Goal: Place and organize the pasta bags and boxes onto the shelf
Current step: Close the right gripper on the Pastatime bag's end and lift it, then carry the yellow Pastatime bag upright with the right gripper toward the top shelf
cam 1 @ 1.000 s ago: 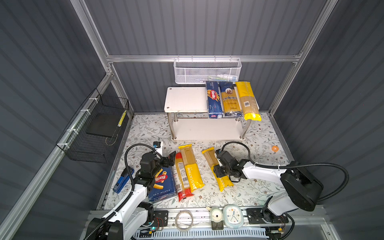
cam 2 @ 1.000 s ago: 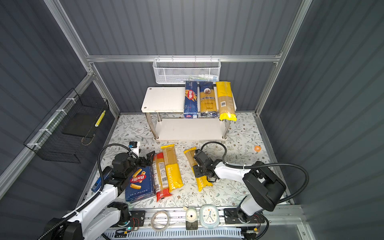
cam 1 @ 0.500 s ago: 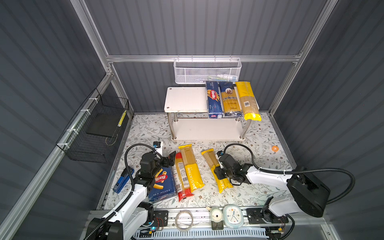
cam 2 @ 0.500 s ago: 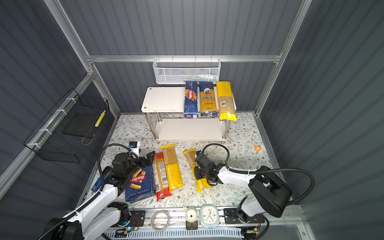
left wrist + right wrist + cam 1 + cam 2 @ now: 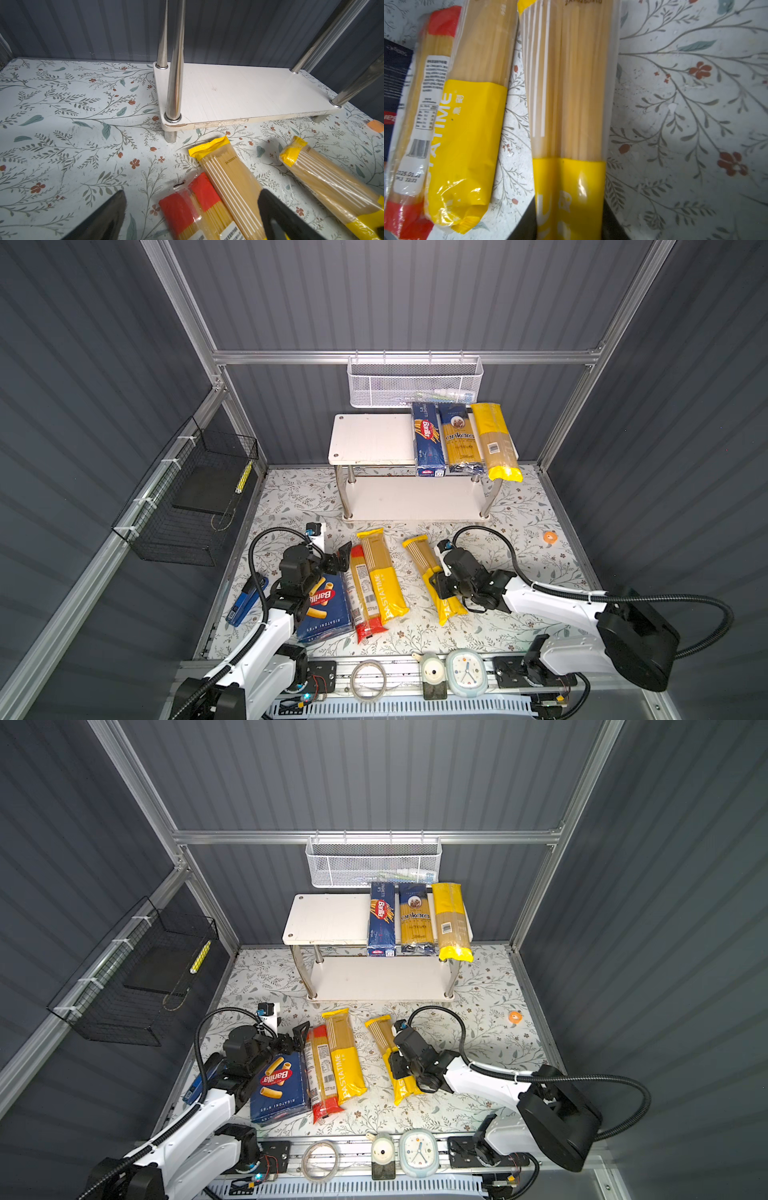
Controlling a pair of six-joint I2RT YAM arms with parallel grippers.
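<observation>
The white shelf (image 5: 374, 439) carries the narrow Barilla box (image 5: 427, 439), the blue ankara bag (image 5: 460, 439) and a yellow-ended barcode bag (image 5: 494, 443) on its top board. On the floor lie the wide rigatoni box (image 5: 326, 610), a red-ended bag (image 5: 363, 597) and a yellow PASTATIME bag (image 5: 384, 580). A second PASTATIME bag (image 5: 422, 556) lies to their right, and my right gripper (image 5: 442, 587) is shut across its middle; both fingers press its sides (image 5: 568, 220). My left gripper (image 5: 338, 558) hangs open over the red-ended bag's far end (image 5: 192, 199).
A white mesh basket (image 5: 415, 381) hangs behind the shelf and a black wire basket (image 5: 195, 497) on the left wall. A blue tool (image 5: 245, 601) lies at the floor's left edge, an orange ring (image 5: 550, 536) at far right. A clock (image 5: 465, 668) sits on the front rail.
My right gripper's jaws have narrowed onto the yellow bag, and that arm's elbow has swung out to the right. The left arm has not moved.
</observation>
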